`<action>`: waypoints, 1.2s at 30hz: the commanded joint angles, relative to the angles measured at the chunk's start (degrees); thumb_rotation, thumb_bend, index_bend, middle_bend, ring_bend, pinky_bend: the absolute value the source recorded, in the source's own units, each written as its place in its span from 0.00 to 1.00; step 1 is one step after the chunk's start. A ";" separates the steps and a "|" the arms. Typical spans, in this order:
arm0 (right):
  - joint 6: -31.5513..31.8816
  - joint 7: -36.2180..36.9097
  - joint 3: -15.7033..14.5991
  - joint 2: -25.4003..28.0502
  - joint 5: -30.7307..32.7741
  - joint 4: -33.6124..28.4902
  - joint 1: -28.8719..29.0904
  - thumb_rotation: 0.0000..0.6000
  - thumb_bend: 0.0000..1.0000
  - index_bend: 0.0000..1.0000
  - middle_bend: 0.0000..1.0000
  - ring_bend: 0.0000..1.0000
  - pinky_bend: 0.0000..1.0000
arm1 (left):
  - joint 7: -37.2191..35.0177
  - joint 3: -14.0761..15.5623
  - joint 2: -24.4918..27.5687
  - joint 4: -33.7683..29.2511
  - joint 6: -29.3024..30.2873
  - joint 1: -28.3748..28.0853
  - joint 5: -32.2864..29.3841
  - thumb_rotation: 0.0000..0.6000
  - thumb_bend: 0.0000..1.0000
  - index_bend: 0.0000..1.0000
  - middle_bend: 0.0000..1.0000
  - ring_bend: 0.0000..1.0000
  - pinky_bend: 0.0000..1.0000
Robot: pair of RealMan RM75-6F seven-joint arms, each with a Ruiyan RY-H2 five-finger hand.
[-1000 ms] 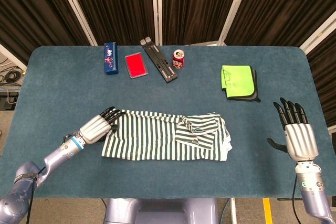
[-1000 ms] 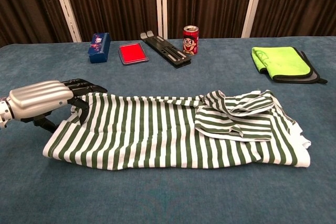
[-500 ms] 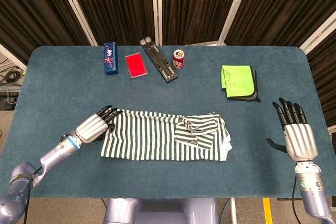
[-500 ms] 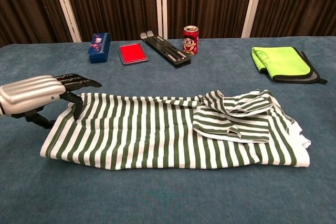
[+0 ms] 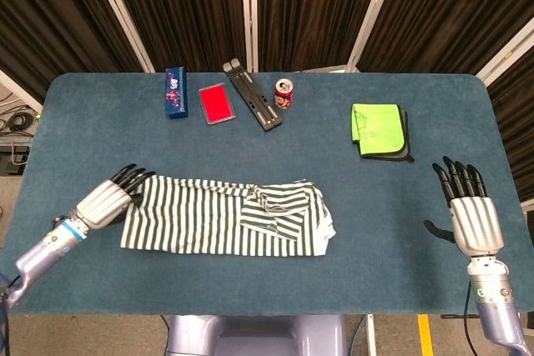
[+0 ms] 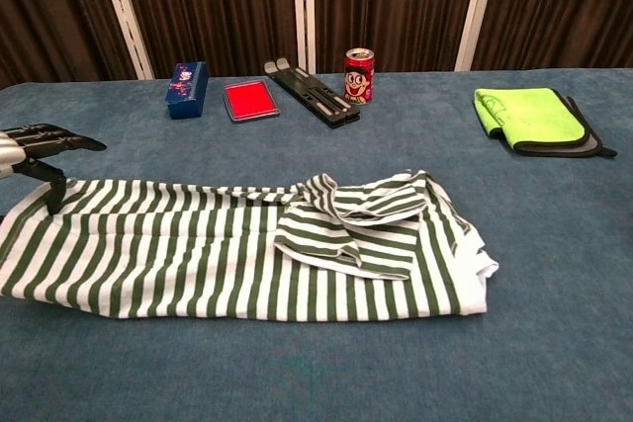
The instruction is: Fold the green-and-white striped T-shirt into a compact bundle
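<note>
At worktop (image 5: 83,122) front-left: green-and-white striped T-shirt (image 5: 209,218) lies flat, sleeve folded over right half. Left robot hand (image 5: 108,198) pinches shirt's left edge, fingertips (image 6: 45,140) on fabric. Right robot hand (image 5: 471,214) off to right, well apart from shirt, fingers spread, holding nothing. Along back edge: blue box (image 5: 174,92), red case (image 5: 216,103), black stand (image 5: 253,95), red can (image 5: 284,93). Green cloth (image 5: 377,129) back-right, atop dark cloth. Nothing touches shirt except left robot hand.

Even, bright overhead light, both views sharp. Soft faint shadows; slight glare on the silver right hand (image 5: 476,221). Dark curtains stay underexposed.
</note>
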 commanded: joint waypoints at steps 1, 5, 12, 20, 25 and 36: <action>0.04 -0.15 -0.01 -0.02 -0.16 -0.17 -0.01 1.00 0.00 0.01 0.00 0.00 0.00 | -0.61 -0.04 1.53 1.20 -0.72 2.32 -0.90 1.00 0.57 0.84 0.00 0.00 0.00; 0.09 -0.19 -0.01 -0.02 -0.42 -0.37 -0.01 1.00 0.00 0.01 0.00 0.00 0.00 | -1.15 -0.50 3.07 2.85 -1.94 4.97 -2.13 1.00 0.57 0.84 0.00 0.00 0.00; 0.15 0.11 0.03 0.12 -0.70 -0.64 -0.09 1.00 0.00 0.01 0.00 0.00 0.00 | -2.76 -2.90 4.55 5.57 -5.14 9.30 -5.55 1.00 0.57 0.85 0.00 0.00 0.00; 0.12 -0.01 -0.07 0.12 -1.18 -1.01 -0.06 1.00 0.00 0.01 0.00 0.00 0.00 | -4.58 -6.04 4.85 6.62 -8.83 10.19 -8.93 1.00 0.57 0.85 0.00 0.00 0.00; 0.25 0.06 -0.02 0.20 -1.23 -1.21 -0.17 1.00 0.00 0.01 0.00 0.00 0.00 | -5.63 -7.03 3.97 5.44 -3.35 8.43 -9.03 1.00 0.57 0.85 0.00 0.00 0.00; 0.76 1.36 0.35 0.95 -1.13 -1.66 -0.60 1.00 0.00 0.01 0.00 0.00 0.00 | -3.29 -8.00 0.90 1.88 4.58 0.89 -7.44 1.00 0.57 0.85 0.00 0.00 0.00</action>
